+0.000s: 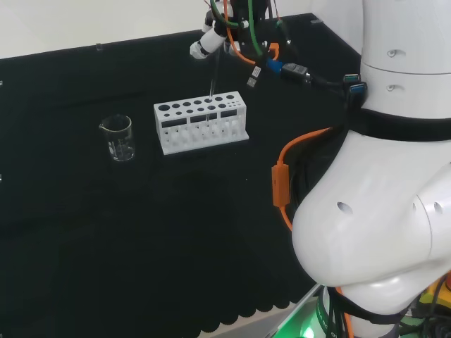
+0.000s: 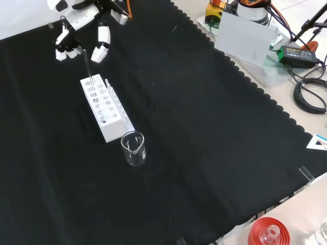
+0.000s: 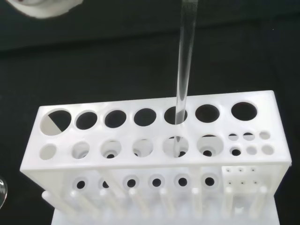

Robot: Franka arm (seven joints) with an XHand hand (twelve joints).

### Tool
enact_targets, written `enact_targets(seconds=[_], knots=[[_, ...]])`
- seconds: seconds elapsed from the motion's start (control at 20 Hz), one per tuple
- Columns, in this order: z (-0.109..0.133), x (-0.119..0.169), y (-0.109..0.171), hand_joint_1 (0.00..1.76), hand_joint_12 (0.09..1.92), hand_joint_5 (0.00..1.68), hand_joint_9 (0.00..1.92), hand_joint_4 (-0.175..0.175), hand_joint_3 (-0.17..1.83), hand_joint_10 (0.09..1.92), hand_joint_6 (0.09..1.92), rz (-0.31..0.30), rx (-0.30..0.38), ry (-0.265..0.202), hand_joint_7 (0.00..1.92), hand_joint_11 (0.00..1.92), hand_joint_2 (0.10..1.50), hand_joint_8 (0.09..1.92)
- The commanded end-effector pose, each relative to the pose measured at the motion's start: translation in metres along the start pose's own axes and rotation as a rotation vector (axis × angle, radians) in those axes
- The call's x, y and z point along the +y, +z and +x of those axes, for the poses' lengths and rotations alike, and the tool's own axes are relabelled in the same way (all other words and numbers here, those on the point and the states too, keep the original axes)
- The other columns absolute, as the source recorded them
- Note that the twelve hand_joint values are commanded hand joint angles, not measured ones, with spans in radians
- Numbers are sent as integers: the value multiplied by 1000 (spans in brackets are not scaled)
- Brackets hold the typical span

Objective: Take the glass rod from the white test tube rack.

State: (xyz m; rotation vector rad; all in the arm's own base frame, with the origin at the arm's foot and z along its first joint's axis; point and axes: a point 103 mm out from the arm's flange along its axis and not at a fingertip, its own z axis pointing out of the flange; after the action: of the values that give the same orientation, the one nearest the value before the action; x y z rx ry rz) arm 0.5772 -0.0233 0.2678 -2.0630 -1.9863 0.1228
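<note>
Fingers [image 2: 100, 51] of the hand [image 2: 82, 18] curl downward above the far end of the white test tube rack [image 2: 104, 113] in the front view, still open, spread to either side of the top of the glass rod [image 2: 87, 64]. Black cloth [image 2: 204, 132]: covers the bench; the rack stands on it. White test tube rack: a long block with rows of round holes on top, large holes along most of its length and a cluster of small ones at one end, seen close in the wrist view [image 3: 154, 140]. Hand: directly over the rack in the head view [image 1: 211, 39], with orange and green cables behind it. Beaker [image 2: 134, 148]: clear glass, upright, just beside the rack's near end in the front view, left of the rack in the head view [image 1: 118, 137]. Glass rod: thin, clear, near upright, its lower end still inside one of the rack's large holes [image 3: 180, 93].
</note>
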Motion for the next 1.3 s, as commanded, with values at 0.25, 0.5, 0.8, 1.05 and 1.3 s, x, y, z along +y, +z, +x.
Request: enact_targets(seconds=[0.25,0.5,0.8,1.05,1.3], knots=[[-5,4,9,659,1155,296,1047,-99,604,610,735,28,8,-5,753,960,614,797],[-10,4,10,674,1158,292,1042,-99,601,610,736,34,2,3,753,952,616,799],[-10,7,19,715,1156,325,1057,-110,595,615,758,44,-9,1,771,983,621,805],[-9,9,23,825,1116,460,1124,-153,620,576,896,49,-8,-2,830,1053,645,786],[-8,13,27,960,1015,595,1223,-175,701,498,970,32,-6,0,871,1184,656,784]])
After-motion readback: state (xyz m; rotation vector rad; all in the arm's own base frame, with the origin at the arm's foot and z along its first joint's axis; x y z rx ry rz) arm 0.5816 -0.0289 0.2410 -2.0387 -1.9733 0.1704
